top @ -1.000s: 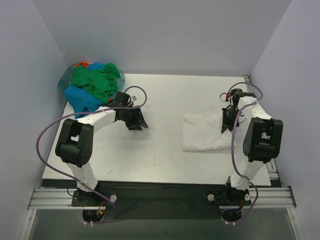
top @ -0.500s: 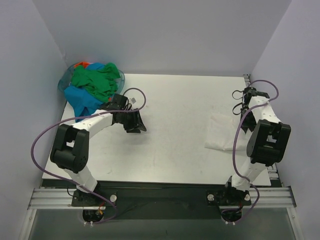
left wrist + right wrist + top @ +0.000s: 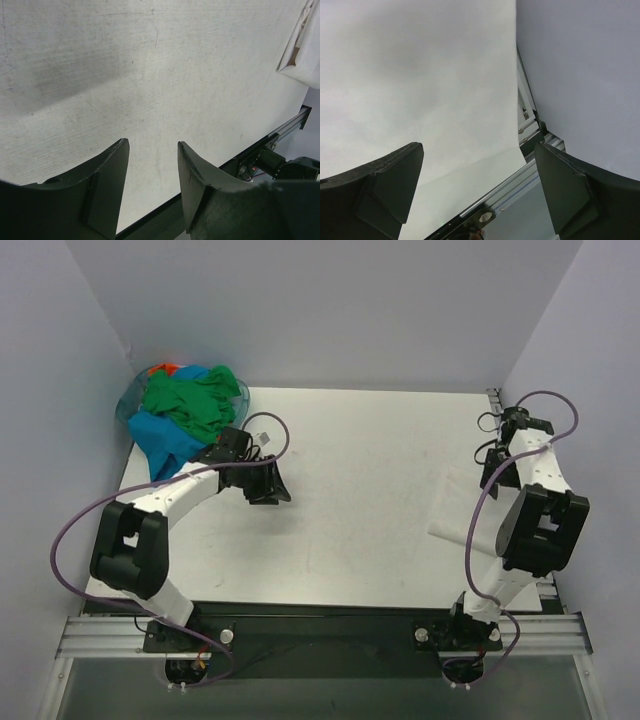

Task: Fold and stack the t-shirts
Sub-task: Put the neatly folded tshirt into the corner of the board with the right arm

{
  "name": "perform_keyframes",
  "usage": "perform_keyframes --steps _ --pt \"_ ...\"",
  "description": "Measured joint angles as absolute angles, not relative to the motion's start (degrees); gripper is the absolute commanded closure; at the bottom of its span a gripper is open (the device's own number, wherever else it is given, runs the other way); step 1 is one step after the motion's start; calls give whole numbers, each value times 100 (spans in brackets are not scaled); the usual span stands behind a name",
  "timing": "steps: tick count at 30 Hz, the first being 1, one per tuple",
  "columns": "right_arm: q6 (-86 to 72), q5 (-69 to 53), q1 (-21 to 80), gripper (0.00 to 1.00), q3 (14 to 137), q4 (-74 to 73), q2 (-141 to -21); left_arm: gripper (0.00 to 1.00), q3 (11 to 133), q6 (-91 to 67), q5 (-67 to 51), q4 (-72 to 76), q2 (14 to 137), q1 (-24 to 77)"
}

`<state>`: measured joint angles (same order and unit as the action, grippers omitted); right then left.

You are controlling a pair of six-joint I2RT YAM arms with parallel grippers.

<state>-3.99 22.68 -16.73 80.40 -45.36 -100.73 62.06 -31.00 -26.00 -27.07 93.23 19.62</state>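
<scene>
Lying near right pincer [image 3: 477,148], white t-shirt [image 3: 450,527]; jaws apart

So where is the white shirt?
In the top view, the white shirt lies on the right side of the table, about midway from front to back, partly hidden behind the right arm.
</scene>
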Motion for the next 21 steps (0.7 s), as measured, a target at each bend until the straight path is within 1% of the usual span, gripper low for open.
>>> perform_keyframes --steps 3,7,13,16,21 --pt "-425 2290 -1201 0 8073 -4567 -9815 46 6158 -3103 -2582 -2705 9013 1962" --pt "-499 2191 -316 0 8184 -4563 -9220 46 6064 -3109 -2517 -2681 8576 1962" --pt "-1096 1455 642 0 8108 -4486 -8256 46 5719 -3192 -2237 -2676 7913 1962" --pt "-1470 1208 1111 0 7706 -4228 -7754 46 5529 -3256 -2005 -2655 7540 1962" --pt "-2058 1013 2080 0 6657 -3638 -6989 46 5256 -3297 -1542 -2661 6873 1962"
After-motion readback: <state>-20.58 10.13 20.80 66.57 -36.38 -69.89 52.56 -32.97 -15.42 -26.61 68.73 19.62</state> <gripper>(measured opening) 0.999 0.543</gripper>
